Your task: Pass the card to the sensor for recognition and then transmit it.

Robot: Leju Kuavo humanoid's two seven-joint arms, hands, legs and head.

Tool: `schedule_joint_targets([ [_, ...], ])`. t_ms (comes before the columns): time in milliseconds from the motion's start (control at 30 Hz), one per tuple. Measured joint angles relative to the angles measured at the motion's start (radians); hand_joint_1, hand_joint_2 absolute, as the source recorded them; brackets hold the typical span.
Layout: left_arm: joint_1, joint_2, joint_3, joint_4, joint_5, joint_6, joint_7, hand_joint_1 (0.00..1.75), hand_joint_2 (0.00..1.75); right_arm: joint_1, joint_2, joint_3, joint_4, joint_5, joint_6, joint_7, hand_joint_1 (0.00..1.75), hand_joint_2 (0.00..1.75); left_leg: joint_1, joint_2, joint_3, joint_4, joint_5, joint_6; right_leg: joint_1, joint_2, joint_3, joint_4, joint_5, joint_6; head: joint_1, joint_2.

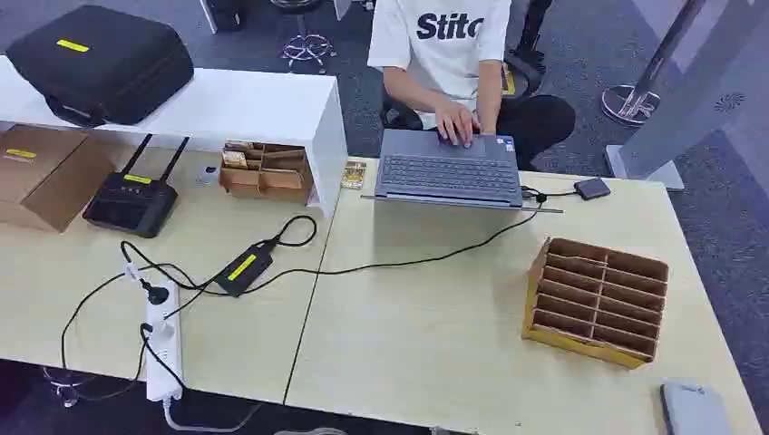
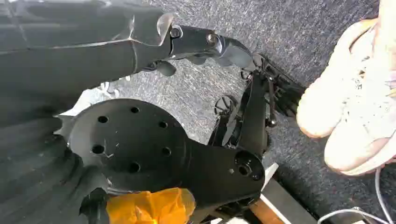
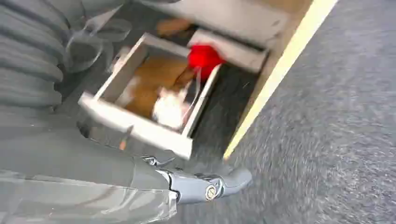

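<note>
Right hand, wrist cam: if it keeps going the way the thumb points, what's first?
Probably the grey carpet floor. The right hand points past the pale table edge, though the frame is blurred and depth unclear.

A small dark sensor (image 1: 591, 188) lies flat on the counter (image 1: 435, 335) near its far edge, just beside the laptop's right corner, with a black cable running to it. Cards (image 1: 353, 174), yellowish and patterned, lie flat in a little stack on the counter just left of the laptop.
</note>
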State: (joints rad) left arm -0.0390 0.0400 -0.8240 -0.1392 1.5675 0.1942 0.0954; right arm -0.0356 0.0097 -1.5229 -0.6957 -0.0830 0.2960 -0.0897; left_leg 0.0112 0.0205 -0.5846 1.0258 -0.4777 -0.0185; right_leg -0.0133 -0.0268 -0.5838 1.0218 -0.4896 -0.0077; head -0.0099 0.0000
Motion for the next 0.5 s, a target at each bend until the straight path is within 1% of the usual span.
schedule_joint_targets([
  [33, 0.000, 0.000, -0.004, 0.000, 0.000, -0.003, -0.002, 0.00, 1.75, 0.009, 0.028, -0.002, -0.087, 0.032, 0.007, 0.062, 0.00, 0.00, 0.000, 0.000, 0.000, 0.000, 0.000, -0.001, 0.000, 0.000, 0.000, 0.000, 0.000, 0.000, 0.000, 0.000],
  [67, 0.000, 0.000, -0.006, 0.001, 0.000, -0.005, -0.003, 0.00, 1.75, 0.021, 0.058, -0.006, -0.164, 0.044, 0.009, 0.103, 0.00, 0.00, 0.000, 0.000, 0.001, 0.000, 0.000, -0.001, 0.000, 0.000, 0.000, 0.000, 0.000, 0.000, 0.000, 0.000],
  [100, 0.000, 0.002, -0.011, 0.002, 0.000, -0.006, -0.008, 0.00, 1.75, 0.035, 0.114, -0.012, -0.310, 0.036, 0.007, 0.140, 0.00, 0.00, 0.000, 0.000, 0.001, 0.000, -0.001, -0.001, 0.000, 0.000, 0.000, 0.001, -0.001, 0.000, -0.001, 0.000],
  [133, 0.000, 0.002, -0.013, 0.003, 0.001, -0.006, -0.010, 0.00, 1.75, 0.048, 0.154, -0.014, -0.402, 0.020, -0.010, 0.137, 0.00, 0.00, 0.000, 0.000, 0.000, 0.000, -0.001, -0.001, 0.000, -0.001, 0.000, 0.001, -0.001, -0.001, 0.000, 0.000],
  [167, 0.001, 0.002, -0.014, 0.004, 0.001, -0.006, -0.012, 0.00, 1.75, 0.057, 0.180, -0.016, -0.485, -0.005, -0.038, 0.120, 0.00, 0.00, 0.000, 0.000, 0.000, 0.000, -0.001, -0.001, 0.000, -0.001, 0.000, 0.001, -0.001, -0.001, 0.000, 0.000],
  [200, 0.001, 0.002, -0.014, 0.005, 0.001, -0.004, -0.017, 0.00, 1.75, 0.063, 0.199, -0.018, -0.564, -0.029, -0.072, 0.084, 0.00, 0.00, 0.000, 0.000, 0.000, 0.000, -0.001, -0.001, 0.000, 0.000, 0.000, 0.001, -0.001, -0.001, -0.001, 0.000],
  [233, 0.001, 0.000, -0.014, 0.005, 0.002, -0.002, -0.019, 0.00, 1.75, 0.066, 0.217, -0.021, -0.633, -0.042, -0.093, 0.052, 0.00, 0.00, -0.001, 0.001, 0.000, 0.000, 0.000, -0.001, 0.000, 0.001, 0.000, 0.001, -0.001, -0.001, 0.000, 0.000],
  [267, 0.000, -0.002, -0.014, 0.005, 0.002, 0.002, -0.019, 0.00, 1.75, 0.069, 0.233, -0.026, -0.702, -0.045, -0.100, 0.029, 0.00, 0.00, 0.000, 0.001, 0.001, 0.000, -0.001, -0.001, 0.001, 0.001, 0.000, 0.001, -0.001, -0.001, -0.001, 0.000],
  [333, -0.001, -0.003, -0.014, 0.005, 0.002, 0.003, -0.020, 0.00, 1.75, 0.070, 0.250, -0.028, -0.785, -0.045, -0.109, 0.023, 0.00, 0.00, 0.000, 0.002, 0.001, 0.000, -0.001, -0.002, 0.000, 0.002, 0.000, 0.001, -0.001, -0.001, 0.000, 0.000],
  [400, 0.000, -0.004, -0.014, 0.005, 0.002, 0.005, -0.020, 0.00, 1.75, 0.070, 0.266, -0.030, -0.846, -0.040, -0.107, 0.006, 0.00, 0.00, -0.001, 0.001, 0.001, 0.000, -0.001, -0.002, 0.000, 0.002, 0.000, 0.000, -0.001, -0.001, 0.000, 0.000],
  [433, 0.000, -0.005, -0.014, 0.005, 0.002, 0.011, -0.018, 0.00, 1.75, 0.072, 0.274, -0.031, -0.882, -0.028, -0.091, -0.028, 0.00, 0.00, -0.001, 0.001, 0.001, 0.000, -0.001, -0.002, 0.000, 0.002, 0.000, 0.000, 0.000, 0.000, 0.000, 0.000],
  [467, 0.000, -0.005, -0.014, 0.005, 0.002, 0.016, -0.018, 0.00, 1.75, 0.076, 0.285, -0.031, -0.924, -0.029, -0.068, -0.044, 0.00, 0.00, -0.002, 0.001, 0.001, 0.000, -0.001, -0.002, -0.002, 0.001, 0.000, 0.001, 0.000, 0.000, 0.000, 0.000],
  [500, 0.000, -0.006, -0.014, 0.005, 0.002, 0.016, -0.019, 0.00, 1.75, 0.082, 0.290, -0.031, -0.978, -0.034, -0.034, -0.030, 0.00, 0.00, -0.003, 0.001, 0.001, 0.000, -0.001, -0.002, -0.003, 0.002, 0.000, 0.001, 0.000, 0.000, -0.001, 0.000],
])
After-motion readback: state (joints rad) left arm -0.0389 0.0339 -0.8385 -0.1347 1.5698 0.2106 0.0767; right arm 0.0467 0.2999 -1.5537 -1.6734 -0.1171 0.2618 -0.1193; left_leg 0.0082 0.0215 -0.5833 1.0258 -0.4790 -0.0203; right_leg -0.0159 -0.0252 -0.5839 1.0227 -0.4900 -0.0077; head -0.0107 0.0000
